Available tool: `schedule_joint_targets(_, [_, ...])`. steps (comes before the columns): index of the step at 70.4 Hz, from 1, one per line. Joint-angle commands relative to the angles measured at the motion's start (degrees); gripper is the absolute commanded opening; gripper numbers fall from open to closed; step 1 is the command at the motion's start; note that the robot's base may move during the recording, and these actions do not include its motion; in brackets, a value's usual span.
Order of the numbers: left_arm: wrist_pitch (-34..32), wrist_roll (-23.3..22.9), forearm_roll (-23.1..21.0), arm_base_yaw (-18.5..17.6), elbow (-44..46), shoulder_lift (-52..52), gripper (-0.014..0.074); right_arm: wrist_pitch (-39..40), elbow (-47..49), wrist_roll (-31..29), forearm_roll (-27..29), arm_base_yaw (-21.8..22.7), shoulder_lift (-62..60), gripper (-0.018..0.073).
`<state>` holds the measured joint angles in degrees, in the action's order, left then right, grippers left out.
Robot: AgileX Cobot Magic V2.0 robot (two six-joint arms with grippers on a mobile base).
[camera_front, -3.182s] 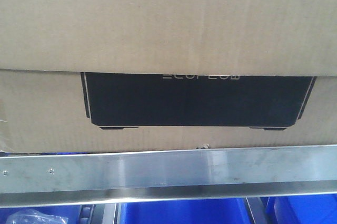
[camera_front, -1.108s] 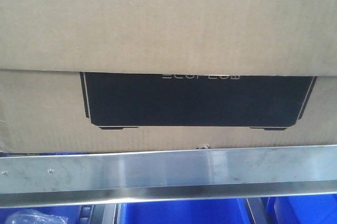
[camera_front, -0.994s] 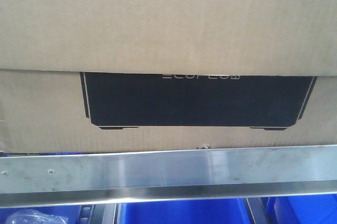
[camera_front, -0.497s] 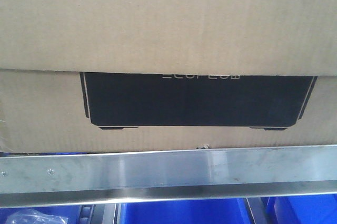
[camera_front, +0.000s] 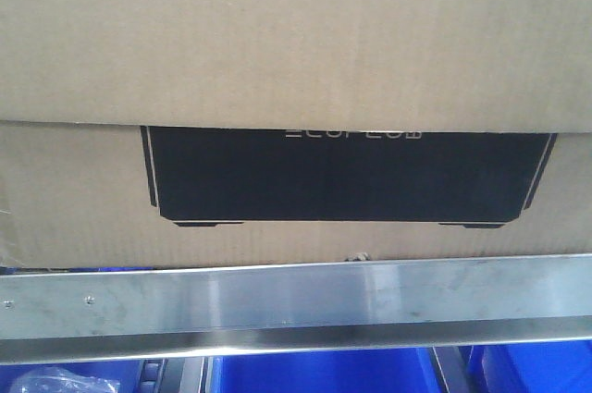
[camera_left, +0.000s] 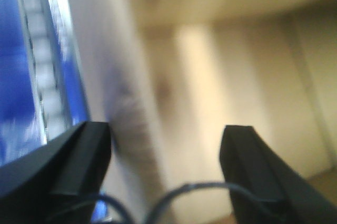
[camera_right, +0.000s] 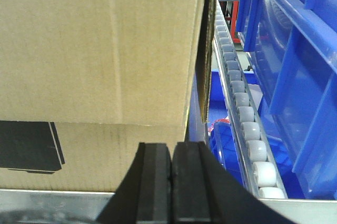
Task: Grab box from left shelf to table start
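Frame-cropped box above rail of left shelf; left tool wide amid blur, right tool pinched flat on nothing

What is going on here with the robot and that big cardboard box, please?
A two-armed robot is facing a large cardboard box that sits on the left shelf, just behind its steel front edge. Neither arm holds the box. The left tool is open, with blurred cardboard beyond its fingers. The right tool is shut on nothing, close to one front corner of the box, beside a roller track and blue bins.
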<state>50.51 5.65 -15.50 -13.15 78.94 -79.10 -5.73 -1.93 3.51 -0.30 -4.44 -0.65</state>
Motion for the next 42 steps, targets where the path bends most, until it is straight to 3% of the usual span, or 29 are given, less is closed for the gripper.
schedule_joint_targets(1, [-2.22, -1.28, -0.83, -0.37, 1.96, 1.21, 0.0258, 5.34, 1.24, -0.41, -0.53, -0.06, -0.76, 0.0057])
schedule_joint_targets(13, [-3.13, -1.4, -0.83, -0.37, 1.96, 1.21, 0.0094, 7.21, 1.24, -0.41, -0.53, -0.06, -0.76, 0.0057])
schedule_joint_targets(24, [-3.13, -1.4, -1.04, -0.37, 1.96, 1.21, -0.0112, 10.67, 1.24, -0.41, -0.53, -0.06, -0.76, 0.0057])
schedule_joint_targets(42, [-4.54, -1.67, -1.24, -0.37, 1.96, 1.21, -0.0096, 9.8, 1.24, -0.41, -0.53, -0.06, -0.76, 0.0057])
